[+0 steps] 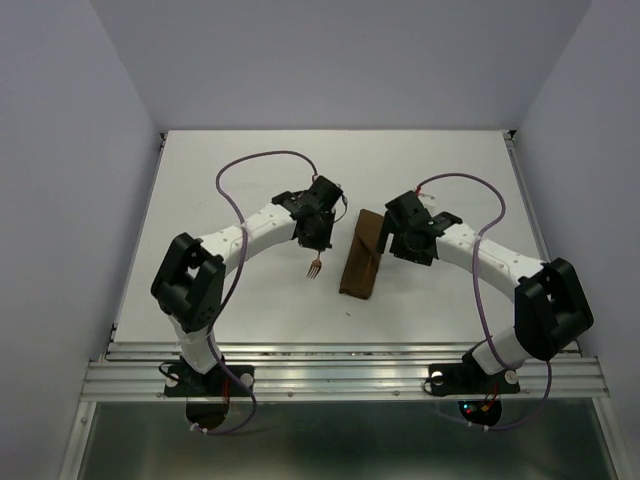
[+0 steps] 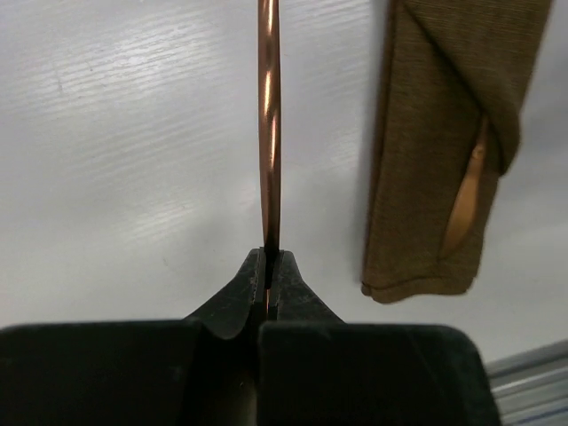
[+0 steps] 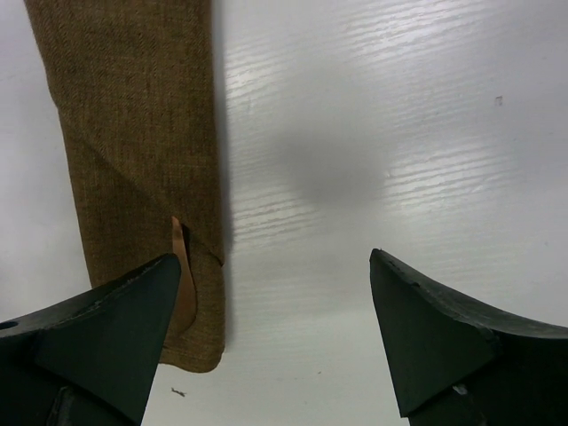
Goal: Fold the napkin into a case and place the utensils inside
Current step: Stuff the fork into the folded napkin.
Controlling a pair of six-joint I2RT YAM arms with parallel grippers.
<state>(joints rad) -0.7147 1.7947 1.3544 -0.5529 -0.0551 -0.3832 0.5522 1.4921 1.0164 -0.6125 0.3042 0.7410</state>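
Where everything is resting: the white surface is carrying the folded cloth, and both arms are reaching in over it from the near edge.
Left arm: you are seeing the left arm bending inward, with its wrist hanging just left of the cloth.
Right arm: the right arm is mirroring it from the other side, and its wrist is hovering beside the far end of the cloth.
Case: the dark brown case is lying flat on the surface between the two wrists as a narrow strip, running far to near and leaning slightly, with a diagonal fold crossing it near one end.
Right jaws: they are standing wide apart and gripping nothing; in the right wrist view one of them is overlapping the corner of the case, though you cannot tell whether it is touching.
Left jaws: they are pressing fully together on the handle of the fork.
Fork: the copper-coloured fork is sticking out of the left jaws toward the near edge, well left of the case; you cannot tell whether its tines are touching the surface.
Second utensil: the second utensil is sitting inside the case, peeking out from under the diagonal fold.
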